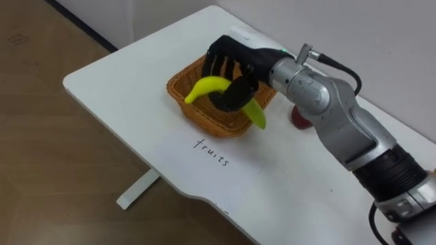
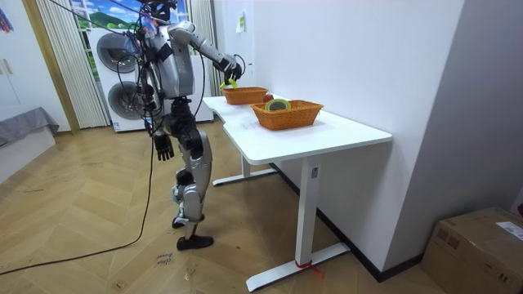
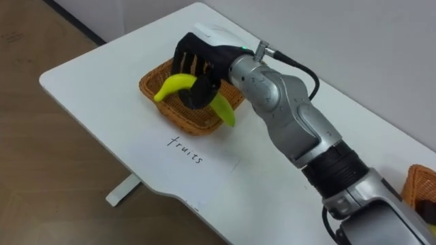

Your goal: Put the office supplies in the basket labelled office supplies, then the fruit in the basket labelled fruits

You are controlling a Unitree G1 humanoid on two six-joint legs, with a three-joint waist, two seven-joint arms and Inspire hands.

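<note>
- Right hand [image 1: 230, 68], black, is curled round the yellow, green-tipped curved banana [image 1: 210, 86], fingers on one side and thumb on the other, clamped on its middle; the grey right arm reaches in from the right
- the banana is held over the shallow woven brown wicker basket [image 1: 203, 112]; its yellow end lies over the basket's inside, and its greener end sticks out past the basket's near right rim; whether it touches the basket I cannot tell
- the basket stands on the white rectangular table top [image 1: 109, 82], near the table's left end
- a white paper sheet with a handwritten label [image 1: 211, 151] lies flat just in front of the basket
- a small red round thing [image 1: 300, 118], partly hidden by the forearm, sits on the table just to the right of the basket
- a second orange-brown wicker basket [image 2: 288, 116], holding green and yellow things, stands further along the table from the first basket, past the red thing
- in the room view the robot stands upright on the wooden floor at the table's long front side, right arm stretched out over the first basket
- left hand [image 2: 165, 148] hangs beside the thigh, well apart from the basket, fingers loose and holding nothing
</note>
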